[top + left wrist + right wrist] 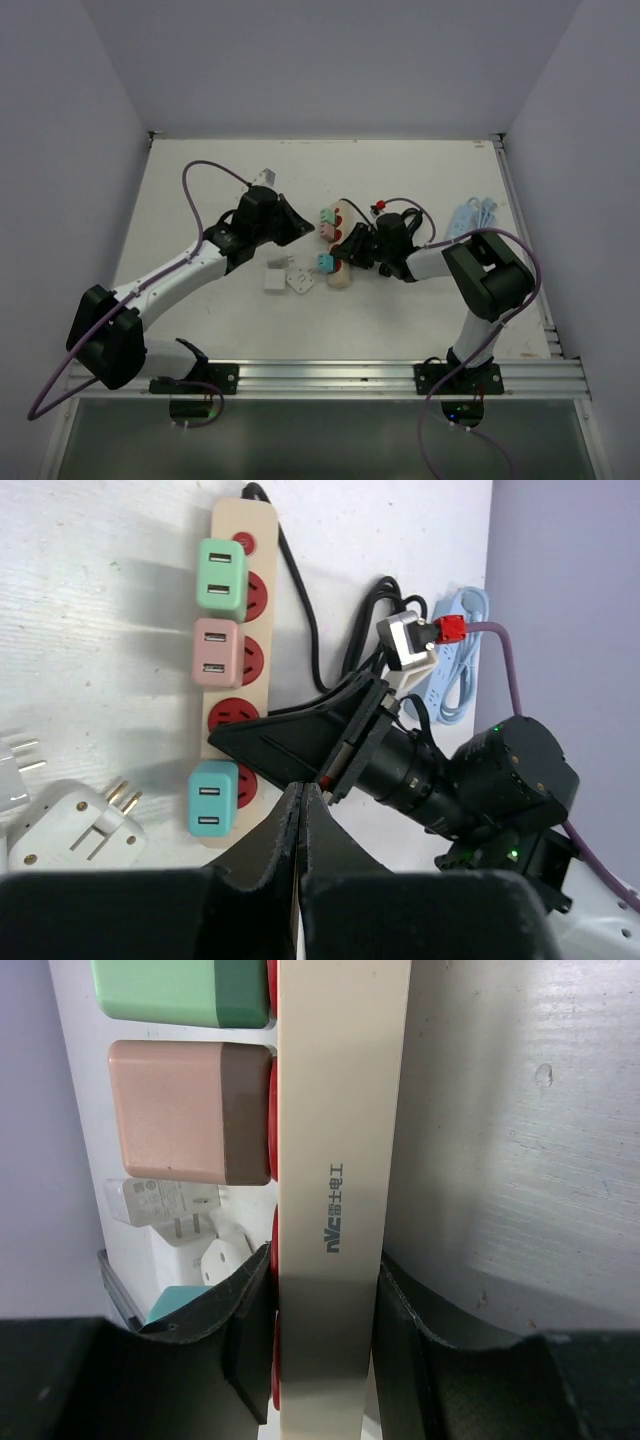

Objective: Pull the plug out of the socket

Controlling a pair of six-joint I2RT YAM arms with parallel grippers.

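Observation:
A beige power strip [342, 245] with red sockets lies mid-table. It carries a green plug [222, 573], a pink plug [215, 652] and a teal plug [213, 798]. My right gripper [352, 250] is shut on the strip's body, one finger on each long side. In the right wrist view [325, 1310] the strip [335, 1160] runs between its fingers, near the pink plug [185, 1110]. My left gripper [308, 230] is shut and empty, just left of the strip. Its tips [300, 800] hover beside the pink plug, touching nothing.
Three loose white plugs [288, 280] lie on the table left of the strip's near end and also show in the left wrist view [80, 825]. A coiled light-blue cable [470, 215] and the strip's black cord with a white plug [408, 640] lie to the right.

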